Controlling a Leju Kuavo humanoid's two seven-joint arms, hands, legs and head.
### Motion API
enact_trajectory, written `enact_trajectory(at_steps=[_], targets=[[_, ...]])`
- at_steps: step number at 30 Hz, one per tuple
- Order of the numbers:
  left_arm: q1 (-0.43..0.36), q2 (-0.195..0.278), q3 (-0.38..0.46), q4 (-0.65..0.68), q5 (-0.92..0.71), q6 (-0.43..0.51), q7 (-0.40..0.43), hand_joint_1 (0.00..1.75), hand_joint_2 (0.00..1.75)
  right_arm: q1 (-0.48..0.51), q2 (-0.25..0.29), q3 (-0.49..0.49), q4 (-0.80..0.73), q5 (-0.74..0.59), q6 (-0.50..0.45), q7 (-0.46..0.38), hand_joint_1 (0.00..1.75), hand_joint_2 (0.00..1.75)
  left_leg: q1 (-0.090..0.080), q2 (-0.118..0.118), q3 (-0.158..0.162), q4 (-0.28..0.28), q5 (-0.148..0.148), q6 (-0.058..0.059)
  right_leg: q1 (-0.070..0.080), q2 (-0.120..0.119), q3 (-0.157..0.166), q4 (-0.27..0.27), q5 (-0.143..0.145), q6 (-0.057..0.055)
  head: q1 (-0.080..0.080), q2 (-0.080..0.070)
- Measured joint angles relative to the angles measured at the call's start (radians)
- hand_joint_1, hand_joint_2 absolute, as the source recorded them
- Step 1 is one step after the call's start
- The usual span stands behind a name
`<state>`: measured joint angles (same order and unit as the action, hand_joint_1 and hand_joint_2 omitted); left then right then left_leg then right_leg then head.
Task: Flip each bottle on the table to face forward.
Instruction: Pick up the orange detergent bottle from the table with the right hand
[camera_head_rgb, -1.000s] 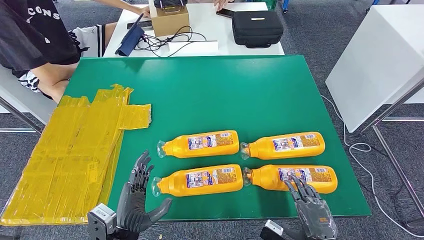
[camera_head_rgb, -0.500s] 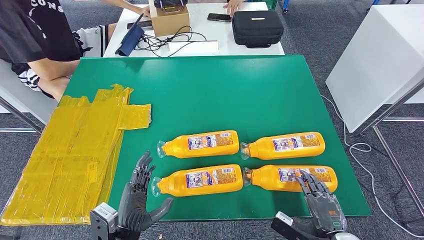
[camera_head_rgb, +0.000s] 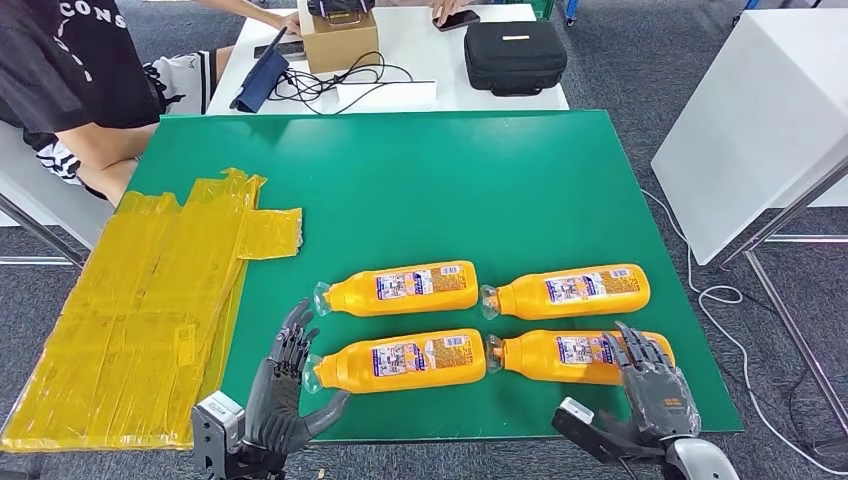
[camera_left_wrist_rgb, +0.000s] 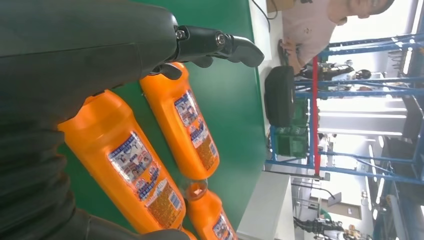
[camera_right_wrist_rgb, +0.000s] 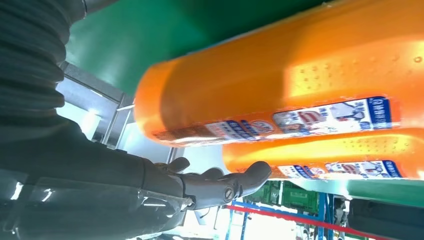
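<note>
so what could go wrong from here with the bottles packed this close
1. The right hand sits over the base end of the near right bottle, close to the table's near edge; a push could roll it off.
2. That bottle's cap nearly touches the near left bottle, so turning one may shove the other.
3. The left hand is open beside the near left bottle's neck and may knock it askew.

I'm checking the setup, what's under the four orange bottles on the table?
The orange bottles lie on their sides directly on the green tabletop. No mat or tray shows around them. The surface right beneath each bottle is covered by the bottle itself.
</note>
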<state>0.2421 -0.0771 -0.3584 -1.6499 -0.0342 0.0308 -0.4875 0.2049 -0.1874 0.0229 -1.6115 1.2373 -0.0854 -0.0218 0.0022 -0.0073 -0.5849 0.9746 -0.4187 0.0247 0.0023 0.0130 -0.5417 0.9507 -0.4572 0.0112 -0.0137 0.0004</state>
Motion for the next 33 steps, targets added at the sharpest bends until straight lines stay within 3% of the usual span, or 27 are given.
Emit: enact_trajectory(at_steps=[12,25,26,29,30,33], targets=[[-0.041,-0.013,0.012,0.084,0.030,-0.037,-0.002,0.00,1.75,-0.084,0.002,-0.004,0.097,0.014,-0.021,0.017,0.00,1.75,0.000,0.000,0.000,0.000,0.000,0.000,0.000,0.000,0.000,0.000,0.000,0.000,0.000,0.000],[-0.056,-0.016,0.027,0.122,0.043,-0.047,-0.004,0.00,1.75,-0.122,-0.001,0.040,0.152,0.063,0.038,0.053,0.00,1.75,0.000,0.001,0.002,0.000,0.000,0.000,0.000,0.001,0.002,0.000,0.000,0.000,0.000,0.000],[-0.056,-0.016,0.028,0.122,0.043,-0.047,-0.005,0.00,1.75,-0.127,-0.003,0.046,0.158,0.068,0.052,0.059,0.14,1.75,0.000,0.002,0.003,0.000,0.000,0.000,0.001,0.001,0.003,0.000,0.000,0.000,0.000,0.000],[-0.056,-0.016,0.033,0.122,0.044,-0.047,-0.007,0.00,1.75,-0.142,-0.007,0.059,0.175,0.073,0.079,0.069,1.21,1.75,0.000,0.003,0.006,0.000,-0.001,0.000,0.001,0.003,0.005,0.000,0.000,0.000,0.000,0.000],[-0.056,-0.016,0.034,0.122,0.044,-0.047,-0.008,0.00,1.75,-0.143,-0.007,0.061,0.177,0.073,0.081,0.070,1.43,1.75,0.000,0.003,0.006,0.000,-0.001,0.000,0.001,0.003,0.005,0.000,0.000,0.000,0.000,0.000],[-0.056,-0.016,0.034,0.122,0.044,-0.047,-0.008,0.00,1.75,-0.143,-0.007,0.061,0.177,0.073,0.081,0.070,1.43,1.75,0.000,0.003,0.006,0.000,-0.001,0.000,0.001,0.003,0.005,0.000,0.000,0.000,0.000,0.000]])
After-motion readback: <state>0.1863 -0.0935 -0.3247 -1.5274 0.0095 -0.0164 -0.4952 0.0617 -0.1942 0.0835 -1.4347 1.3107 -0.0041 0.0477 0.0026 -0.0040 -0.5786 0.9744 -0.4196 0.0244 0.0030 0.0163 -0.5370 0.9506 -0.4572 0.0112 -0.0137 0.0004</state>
